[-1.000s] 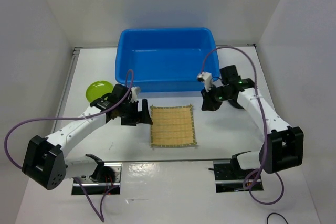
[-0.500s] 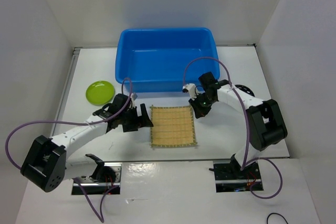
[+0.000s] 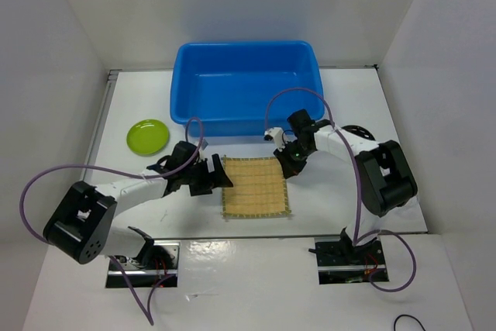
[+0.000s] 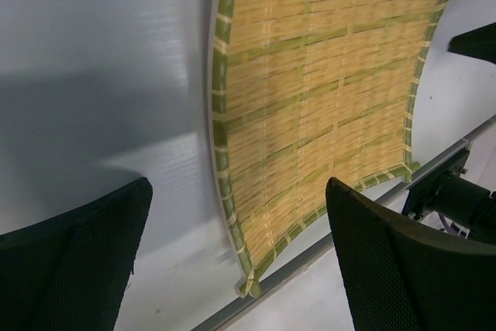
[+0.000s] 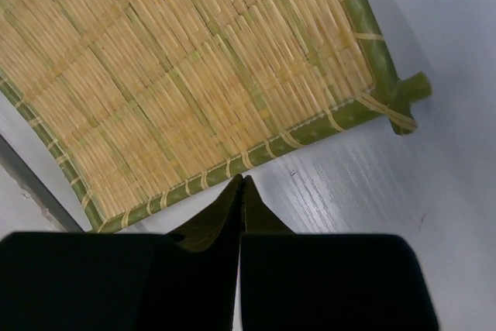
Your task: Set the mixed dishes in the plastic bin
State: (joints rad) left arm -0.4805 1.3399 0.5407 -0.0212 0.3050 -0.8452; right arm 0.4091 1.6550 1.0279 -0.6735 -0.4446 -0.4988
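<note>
The tan bamboo mat lies flat in front of the blue plastic bin. My left gripper is open at the mat's left edge. In the left wrist view its fingers straddle the near left corner of the mat. My right gripper is shut and empty at the mat's far right corner. In the right wrist view its tips touch the edge of the mat. The lime-green plate sits at the left. The black dish shows partly behind the right arm. The clear cup is out of view.
White walls enclose the table on the left, right and back. The table's front edge runs just below the mat, and shows as a grey strip in the left wrist view. The bin looks empty inside.
My right gripper has swung left and down to the mat's far right corner. My left gripper has come down at the mat's left edge. The mat has not moved.
</note>
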